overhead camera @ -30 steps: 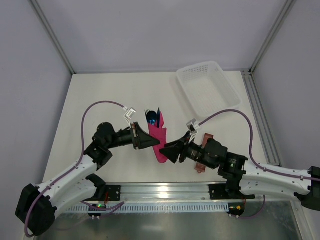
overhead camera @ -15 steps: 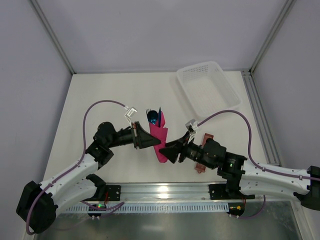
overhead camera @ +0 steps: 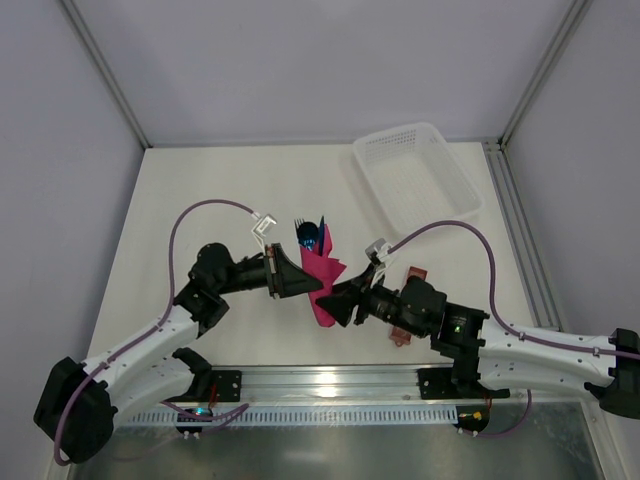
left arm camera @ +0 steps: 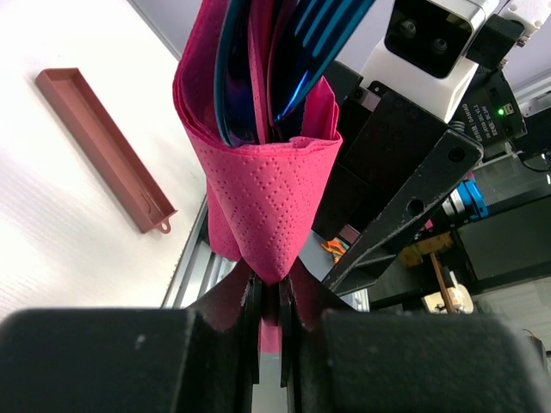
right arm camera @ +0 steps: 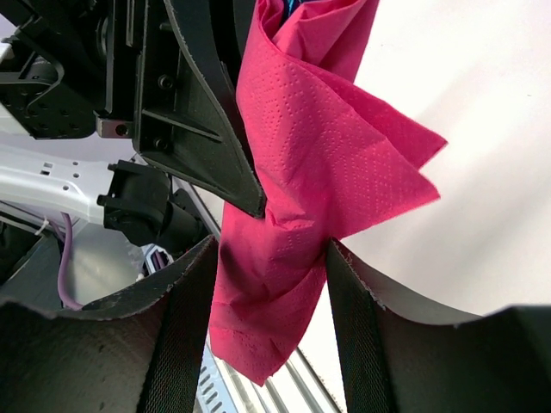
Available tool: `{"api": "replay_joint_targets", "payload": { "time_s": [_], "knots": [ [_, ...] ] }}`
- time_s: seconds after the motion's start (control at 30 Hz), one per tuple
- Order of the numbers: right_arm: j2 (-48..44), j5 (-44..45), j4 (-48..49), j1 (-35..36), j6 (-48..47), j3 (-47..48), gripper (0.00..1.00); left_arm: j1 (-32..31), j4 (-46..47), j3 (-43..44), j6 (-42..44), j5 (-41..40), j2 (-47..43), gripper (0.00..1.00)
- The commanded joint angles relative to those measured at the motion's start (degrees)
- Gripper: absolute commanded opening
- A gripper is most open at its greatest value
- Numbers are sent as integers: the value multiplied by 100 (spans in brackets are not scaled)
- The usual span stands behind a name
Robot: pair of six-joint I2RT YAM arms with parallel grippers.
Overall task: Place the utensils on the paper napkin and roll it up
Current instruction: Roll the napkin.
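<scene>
I'm pinching paper napkin (left arm camera: 263, 189) in left claw (left arm camera: 271, 292) | it's lying long-ways between both claws | right claw (right arm camera: 271, 258) sitting around it, can't tell if squeezing

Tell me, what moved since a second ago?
The right end effector slid slightly left, closer around the paper napkin, and a napkin corner now sticks out to the right. The left end effector still pinches the napkin's middle. Blue utensils stay wrapped inside; the white basket hasn't moved.
</scene>
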Motion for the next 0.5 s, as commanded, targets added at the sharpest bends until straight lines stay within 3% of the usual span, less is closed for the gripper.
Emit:
{"api": "replay_joint_targets", "payload": {
  "time_s": [0.0,0.37,0.47],
  "knots": [
    [35,-173,592,40,-130,25,56,-37,792,99,-90,194,-8,0],
    [35,-384,1129,40,-420,-213,54,-63,1055,64,-134,510,133,0],
    [-26,-437,1305,40,-447,-275,46,-64,1090,55,-126,546,115,0]
  ]
}}
